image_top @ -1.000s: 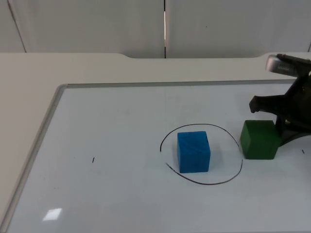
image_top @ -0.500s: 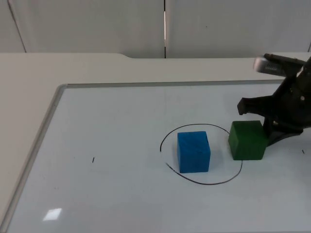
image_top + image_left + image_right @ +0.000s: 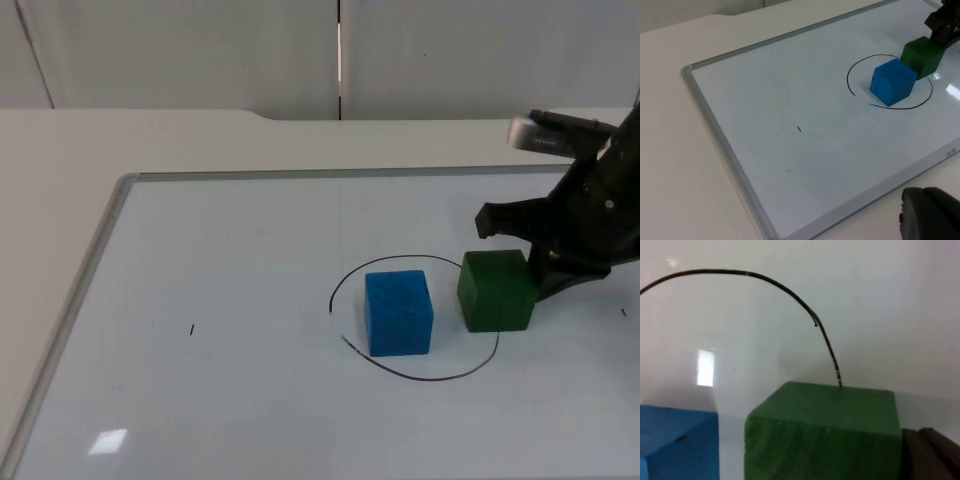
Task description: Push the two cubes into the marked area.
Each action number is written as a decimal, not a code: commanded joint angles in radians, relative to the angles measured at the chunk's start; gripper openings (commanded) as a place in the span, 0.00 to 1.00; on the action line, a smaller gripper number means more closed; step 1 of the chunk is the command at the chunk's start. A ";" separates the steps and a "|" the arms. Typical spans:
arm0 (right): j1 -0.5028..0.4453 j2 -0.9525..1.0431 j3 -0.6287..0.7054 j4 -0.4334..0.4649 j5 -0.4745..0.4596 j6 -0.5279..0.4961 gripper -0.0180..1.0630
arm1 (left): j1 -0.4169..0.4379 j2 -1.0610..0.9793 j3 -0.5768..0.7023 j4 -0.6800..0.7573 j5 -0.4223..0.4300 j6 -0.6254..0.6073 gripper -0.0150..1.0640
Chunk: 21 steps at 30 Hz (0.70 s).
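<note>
Nearest the camera in the top view lay the bare stretch of the whiteboard [image 3: 200, 400], its grey frame running along the left side and a small dark tick marked on its surface. Further in sat the marked area [image 3: 415, 318], a hand-drawn black ring that was not quite closed. The blue cube [image 3: 399, 313] stood fully inside that ring, a little toward its left half, flat on the board. Just beside it, with a narrow gap between them, stood the green cube [image 3: 495, 290]; it straddled the ring's right-hand line, and the right wrist view showed the drawn line [image 3: 790, 295] running in behind the green cube [image 3: 822, 432], so part of the block appeared to be in and part out. Pressed against the green cube's far-right face was the right gripper [image 3: 540, 265], low on the board; one dark finger [image 3: 930, 452] showed touching the cube's side, and the pincer was closed. The left arm waited off the near-left corner of the board, its left gripper [image 3: 930, 217] appearing as a dark fingertip beyond the frame; its pincer was closed too. Judged from the layout, half the task was done: blue was home, and green needed only a short further push leftward to clear the line, stopping short of knocking the blue cube out the other side.
</note>
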<state>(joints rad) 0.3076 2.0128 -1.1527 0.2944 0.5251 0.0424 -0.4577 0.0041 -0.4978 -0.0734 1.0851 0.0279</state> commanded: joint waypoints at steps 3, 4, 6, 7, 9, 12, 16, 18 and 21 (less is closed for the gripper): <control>0.007 -0.002 -0.001 0.006 -0.008 -0.010 0.01 | 0.005 -0.004 0.005 -0.005 -0.012 -0.002 0.01; 0.007 -0.002 -0.001 0.006 -0.010 -0.010 0.01 | 0.005 -0.004 0.005 -0.005 -0.012 -0.002 0.01; 0.018 -0.002 -0.001 0.011 -0.018 -0.010 0.01 | 0.005 -0.004 0.005 -0.005 -0.012 -0.002 0.01; 0.018 -0.002 -0.001 0.011 -0.018 -0.010 0.01 | 0.005 -0.004 0.005 -0.005 -0.012 -0.002 0.01; 0.034 -0.002 -0.001 0.023 -0.032 -0.010 0.01 | 0.005 -0.004 0.005 -0.005 -0.012 -0.002 0.01; 0.062 -0.002 -0.001 0.032 -0.067 -0.010 0.01 | 0.005 -0.004 0.005 -0.005 -0.012 -0.002 0.01; 0.074 -0.002 -0.001 0.052 -0.080 -0.010 0.01 | 0.005 -0.004 0.005 -0.005 -0.012 -0.002 0.01; 0.074 -0.002 -0.001 0.050 -0.080 -0.010 0.01 | 0.005 -0.004 0.005 -0.005 -0.012 -0.002 0.01; 0.074 -0.002 -0.001 0.052 -0.080 -0.010 0.01 | 0.005 -0.004 0.005 -0.005 -0.012 -0.002 0.01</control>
<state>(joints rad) 0.3752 2.0128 -1.1527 0.3392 0.4500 0.0411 -0.4577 0.0041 -0.4978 -0.0734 1.0851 0.0279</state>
